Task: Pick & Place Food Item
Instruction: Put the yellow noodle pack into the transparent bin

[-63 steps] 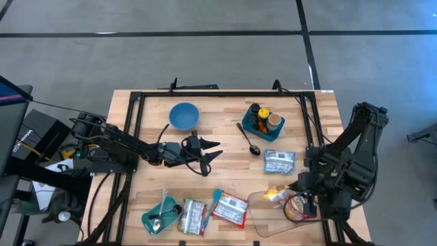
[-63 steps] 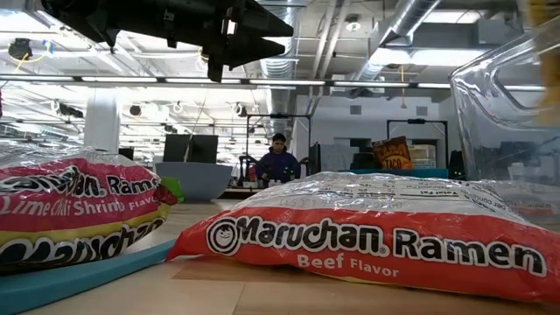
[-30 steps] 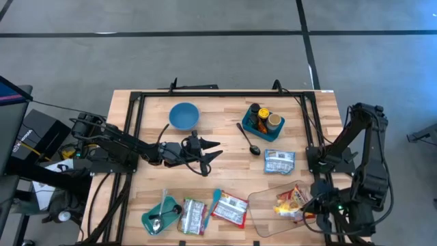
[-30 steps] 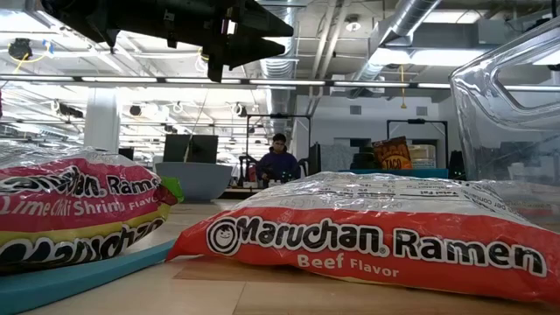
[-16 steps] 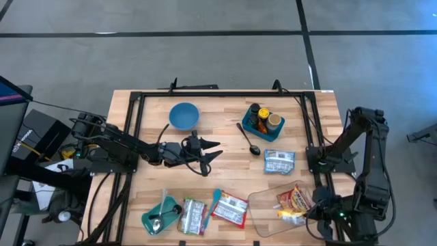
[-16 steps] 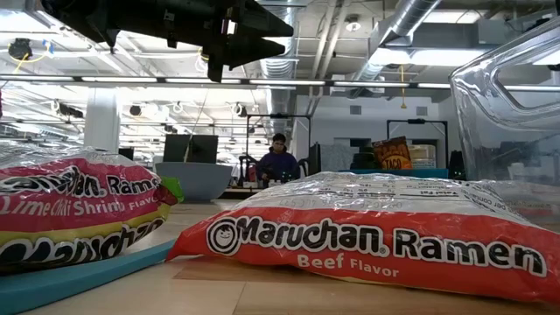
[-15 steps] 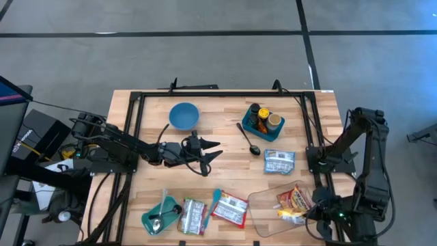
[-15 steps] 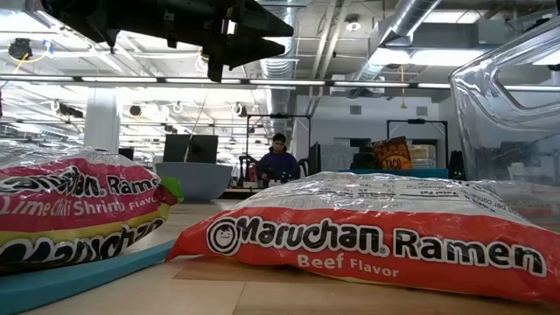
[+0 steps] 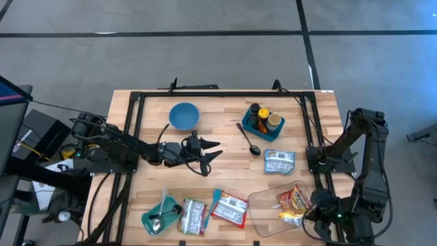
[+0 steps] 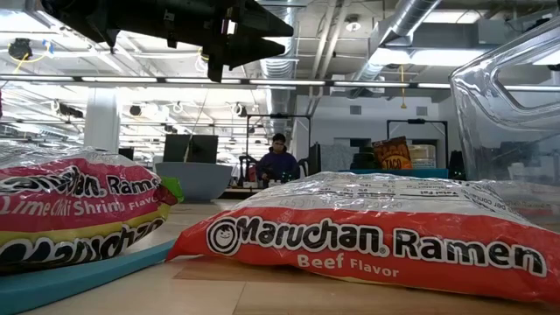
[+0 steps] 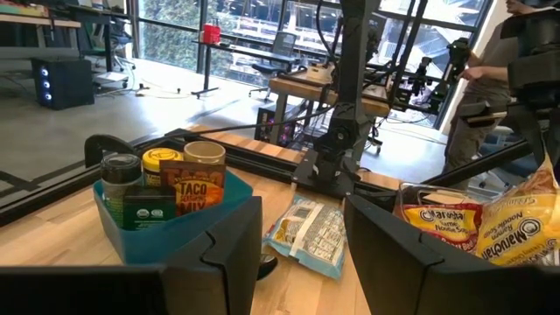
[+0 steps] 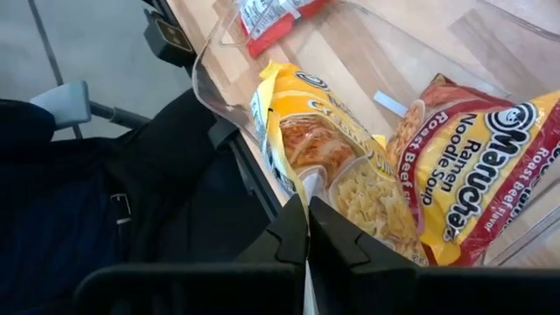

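Note:
A clear plastic container (image 9: 263, 208) stands at the table's near right. In it lie a red roast beef ramen packet (image 12: 477, 171) and a yellow noodle soup packet (image 12: 319, 144). My right gripper (image 12: 307, 234), at the container's near right corner (image 9: 305, 217), is shut on the yellow packet. My left gripper (image 9: 213, 152) hangs open and level above the middle of the table with nothing between its fingers; the low view shows it at the top (image 10: 236, 35). My right gripper pinches the yellow packet's near end (image 12: 300, 194) between its two fingers, at the sealed edge. The fingers slant down from the table's near right side. The packet stretches away from the fingers inside the container, beside the red packet; I cannot tell whether it is lifted clear.
A blue bowl (image 9: 184, 115) and a teal bin of jars (image 9: 263, 121) stand at the back, with a black spoon (image 9: 249, 140) and a silver packet (image 9: 279, 162) nearer. Along the near edge lie a teal tray (image 9: 160, 215) and more ramen packets (image 9: 230, 210) (image 9: 193, 216).
My right gripper has gone a little down and toward the table's near edge, rolling as it went, still shut on the yellow packet. The yellow packet has shifted with it, from the red packet's left to its near side in the container.

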### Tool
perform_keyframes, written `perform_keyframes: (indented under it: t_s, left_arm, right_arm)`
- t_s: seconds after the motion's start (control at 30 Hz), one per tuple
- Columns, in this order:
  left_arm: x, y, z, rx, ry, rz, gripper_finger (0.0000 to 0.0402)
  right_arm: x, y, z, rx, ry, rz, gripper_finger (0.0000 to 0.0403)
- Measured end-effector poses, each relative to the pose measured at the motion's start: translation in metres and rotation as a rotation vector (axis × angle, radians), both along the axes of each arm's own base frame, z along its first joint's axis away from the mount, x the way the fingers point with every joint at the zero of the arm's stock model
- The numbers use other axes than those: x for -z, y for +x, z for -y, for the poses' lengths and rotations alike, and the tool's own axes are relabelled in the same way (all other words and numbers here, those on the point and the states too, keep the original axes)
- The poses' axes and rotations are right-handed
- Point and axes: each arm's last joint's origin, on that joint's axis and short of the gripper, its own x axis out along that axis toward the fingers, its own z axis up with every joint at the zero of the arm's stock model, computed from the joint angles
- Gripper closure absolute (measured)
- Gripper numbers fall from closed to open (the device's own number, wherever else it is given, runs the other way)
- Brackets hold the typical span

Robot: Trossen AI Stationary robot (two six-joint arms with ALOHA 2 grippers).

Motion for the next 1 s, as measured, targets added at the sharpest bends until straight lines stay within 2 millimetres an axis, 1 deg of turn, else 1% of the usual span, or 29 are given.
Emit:
perform_keyframes:
  t_s: [0.23, 0.77, 1.0]
  left_arm:
    - [0.000, 0.000, 0.000, 0.000, 0.000, 0.000, 0.0243]
    - [0.000, 0.000, 0.000, 0.000, 0.000, 0.000, 0.0243]
    - [0.000, 0.000, 0.000, 0.000, 0.000, 0.000, 0.0243]
  right_arm:
    - [0.000, 0.007, 0.004, 0.001, 0.003, -0.062, 0.0403]
    - [0.002, 0.047, 0.023, -0.045, -0.033, -0.178, 0.0403]
    - [0.004, 0.056, 0.035, -0.008, -0.042, -0.284, 0.0403]
